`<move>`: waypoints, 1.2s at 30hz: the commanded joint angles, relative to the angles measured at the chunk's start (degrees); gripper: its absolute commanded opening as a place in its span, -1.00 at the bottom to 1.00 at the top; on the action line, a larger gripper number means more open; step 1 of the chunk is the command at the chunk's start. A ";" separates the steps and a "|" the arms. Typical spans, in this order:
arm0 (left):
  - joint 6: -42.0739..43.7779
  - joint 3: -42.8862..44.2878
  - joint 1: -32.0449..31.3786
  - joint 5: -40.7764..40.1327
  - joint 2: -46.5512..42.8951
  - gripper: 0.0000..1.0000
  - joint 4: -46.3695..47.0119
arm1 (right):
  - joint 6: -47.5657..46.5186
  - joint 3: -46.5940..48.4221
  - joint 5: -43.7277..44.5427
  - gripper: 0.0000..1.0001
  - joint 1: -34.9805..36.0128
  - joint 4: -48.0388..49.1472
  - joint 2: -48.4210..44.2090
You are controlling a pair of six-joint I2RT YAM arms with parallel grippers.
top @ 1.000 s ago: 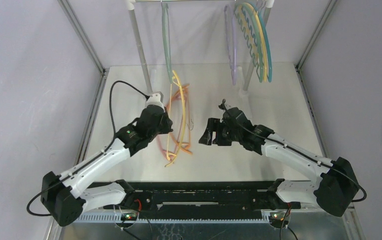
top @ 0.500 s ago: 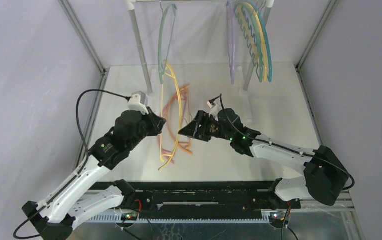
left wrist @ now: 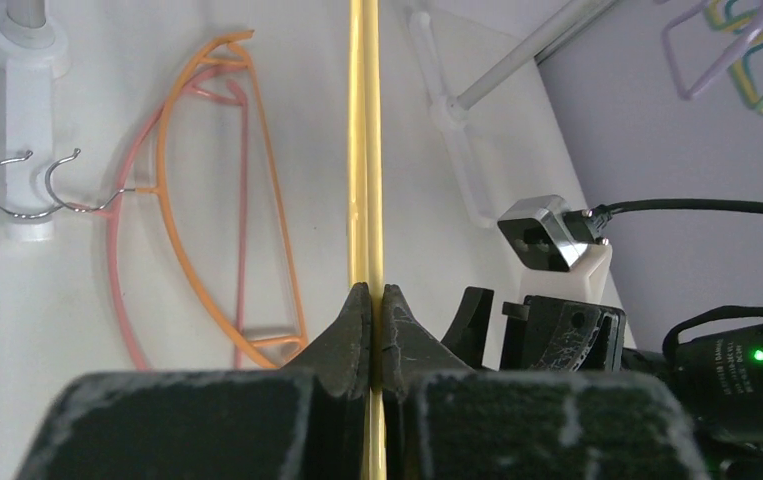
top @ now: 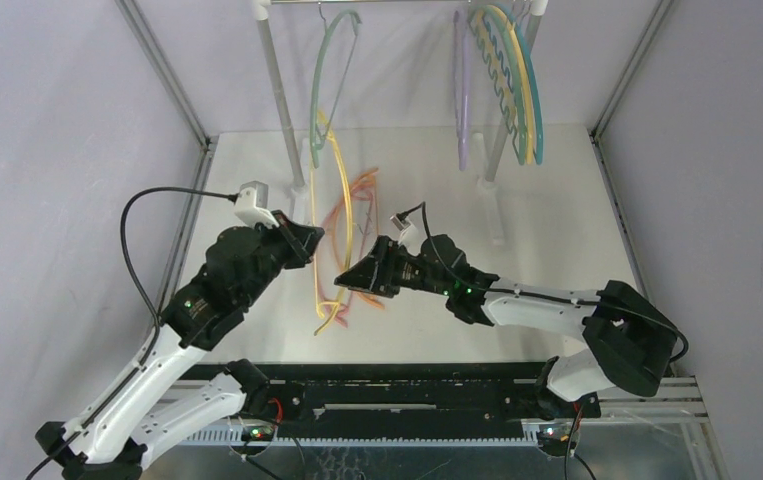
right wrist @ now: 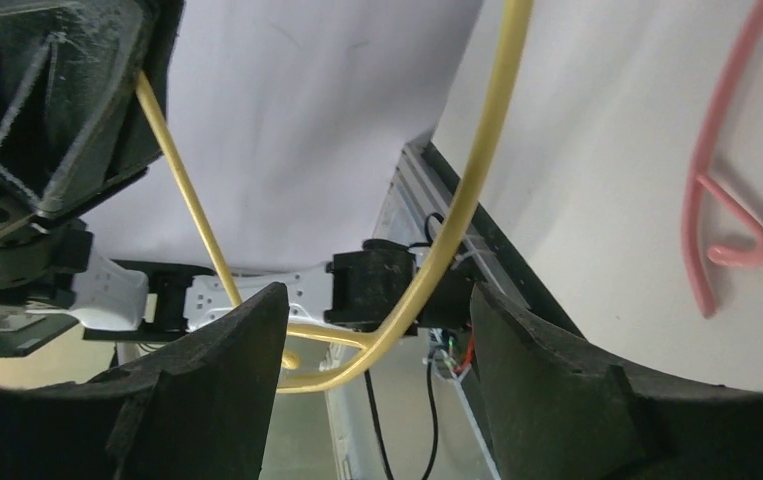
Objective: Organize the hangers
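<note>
Yellow hanger (left wrist: 365, 150) pinched in left hand (left wrist: 377, 318) | right hand (right wrist: 372, 320) open near it | hook indistinct

Both arms reach forward and inward over the table, wrists angled toward each other. The left gripper (left wrist: 377, 297) is pinched tight on the yellow hanger (left wrist: 365, 150). The right gripper (right wrist: 377, 310) stands wide-jawed just beside it, apparently gripping nothing.

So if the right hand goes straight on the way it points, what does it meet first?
The yellow hanger: its curved bar crosses the gap between the open fingers of the right hand. Past it the left hand, shut on that hanger, looks next, though depth is unclear.
</note>
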 commanded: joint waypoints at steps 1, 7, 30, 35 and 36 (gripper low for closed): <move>-3.12 0.06 0.74 -0.62 -2.23 -1.00 8.10 | 1.18 0.33 -0.74 0.49 0.99 11.03 0.88; -6.26 -1.06 0.80 -1.03 -4.91 -0.99 11.04 | 5.73 -1.76 -2.51 0.48 1.31 22.58 5.41; -7.17 -11.12 0.97 -5.14 -12.05 -0.99 3.34 | -7.51 0.96 0.85 -0.96 4.38 0.36 -9.03; -6.68 -13.93 0.97 -6.36 -11.80 -1.00 1.84 | -12.37 1.64 7.74 -0.97 5.45 -17.73 -19.96; -6.24 -14.41 0.97 -6.41 -11.57 -1.00 2.06 | -12.88 1.95 8.67 -0.97 5.61 -20.38 -21.65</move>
